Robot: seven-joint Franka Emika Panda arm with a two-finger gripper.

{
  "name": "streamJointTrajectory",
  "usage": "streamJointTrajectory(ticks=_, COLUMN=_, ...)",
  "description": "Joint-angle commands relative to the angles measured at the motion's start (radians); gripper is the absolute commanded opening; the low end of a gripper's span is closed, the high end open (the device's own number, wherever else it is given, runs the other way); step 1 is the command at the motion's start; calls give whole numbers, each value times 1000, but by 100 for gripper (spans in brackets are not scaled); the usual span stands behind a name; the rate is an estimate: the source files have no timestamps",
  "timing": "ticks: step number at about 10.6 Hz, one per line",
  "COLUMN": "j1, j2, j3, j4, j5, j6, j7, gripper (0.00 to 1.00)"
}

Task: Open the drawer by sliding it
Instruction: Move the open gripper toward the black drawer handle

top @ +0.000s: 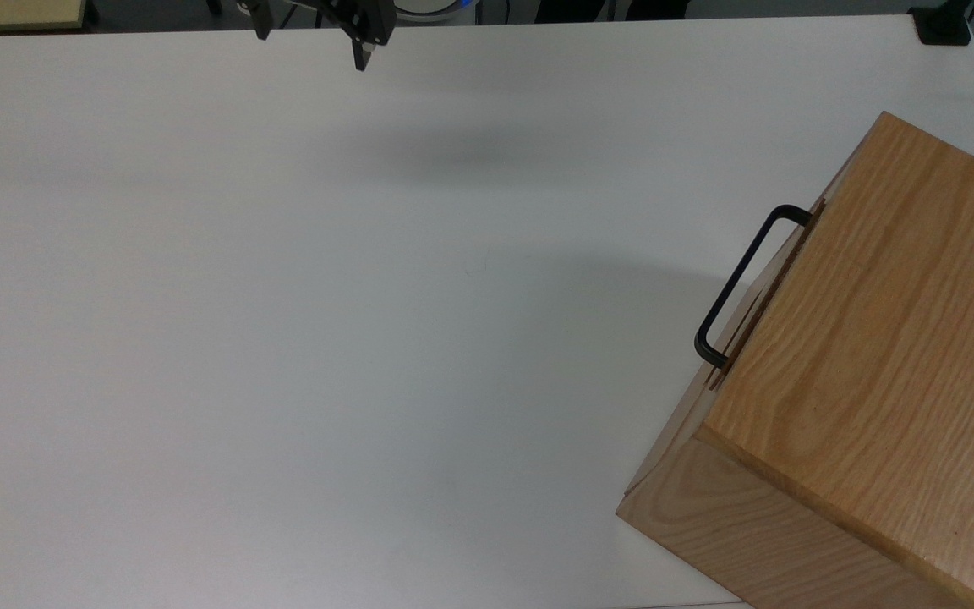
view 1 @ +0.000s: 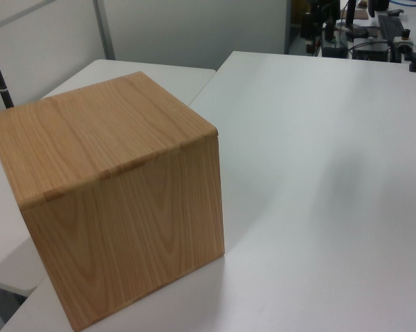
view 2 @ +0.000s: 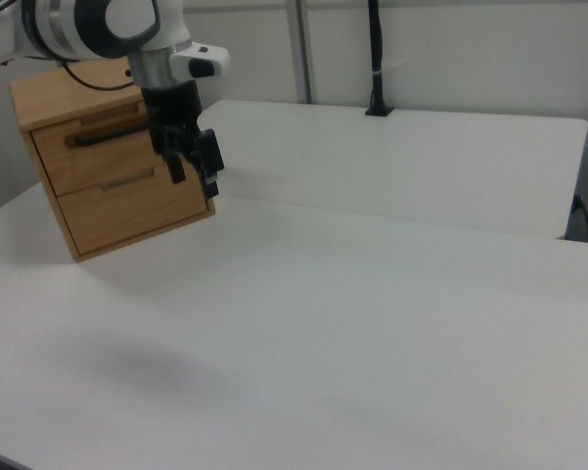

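Right view: claw [view 2: 193, 174] parted, empty, above table [view 2: 372, 294]; drawer [view 2: 98, 147] shut.

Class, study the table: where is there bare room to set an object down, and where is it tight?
Nearly the whole white table is bare, from the gripper at the top view's upper edge across to the cabinet at the top view's right. It is tight only by the drawer handle, which sticks out over the table.
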Motion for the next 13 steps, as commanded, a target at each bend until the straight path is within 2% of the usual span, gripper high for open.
streamJointTrajectory(ticks=1, j1=62, j2=20, j3=4, j4=15, j5=61, j6=83, j7=180, gripper=100)
streamJointTrajectory(ticks=6, j1=232, j2=113, j3=4, j4=35, j5=62, j6=297, j7=571, gripper=100)
streamJointTrajectory(ticks=8, j1=269, j2=144, j3=4, j4=36, j5=87, j6=417, j7=666, gripper=100)
streamJointTrajectory(ticks=10, j1=283, j2=190, j3=4, j4=64, j5=215, j6=518, j7=676, gripper=100)
streamJointTrajectory(ticks=12, j1=286, j2=230, j3=11, j4=87, j5=298, j6=589, j7=674, gripper=100)
streamJointTrajectory(ticks=13, j1=283, j2=241, j3=32, j4=87, j5=337, j6=667, j7=673, gripper=100)
